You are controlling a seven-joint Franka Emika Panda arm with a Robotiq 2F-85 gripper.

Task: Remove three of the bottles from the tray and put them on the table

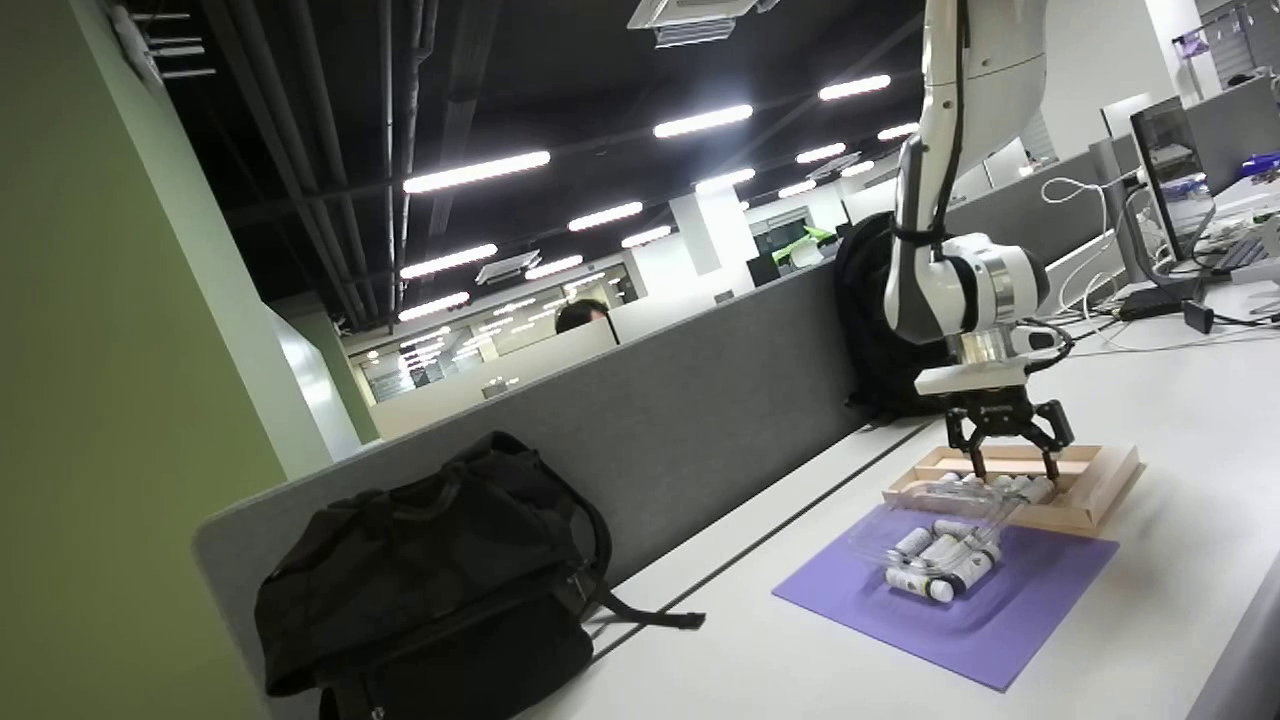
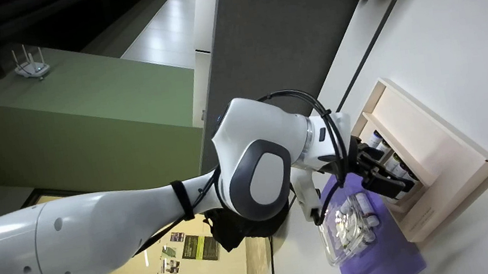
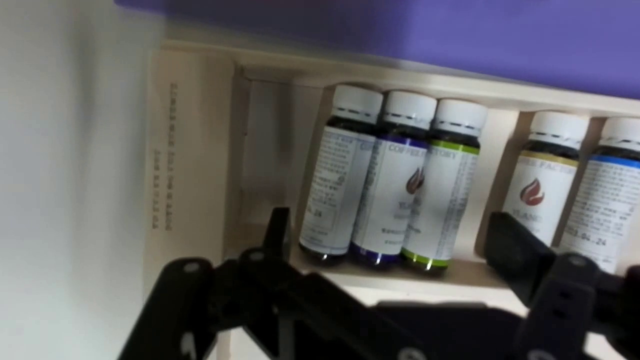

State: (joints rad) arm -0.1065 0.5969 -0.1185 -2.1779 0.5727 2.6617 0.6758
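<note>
Pale desk (image 1: 1205, 420), a wooden tray (image 3: 200, 145) upon it, jaws wide apart over its white-capped bottles (image 3: 392, 200).

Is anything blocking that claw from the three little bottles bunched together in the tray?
Nothing visible. In the wrist view, the open claw frames the three bunched bottles in the tray, and nothing lies across them.
</note>
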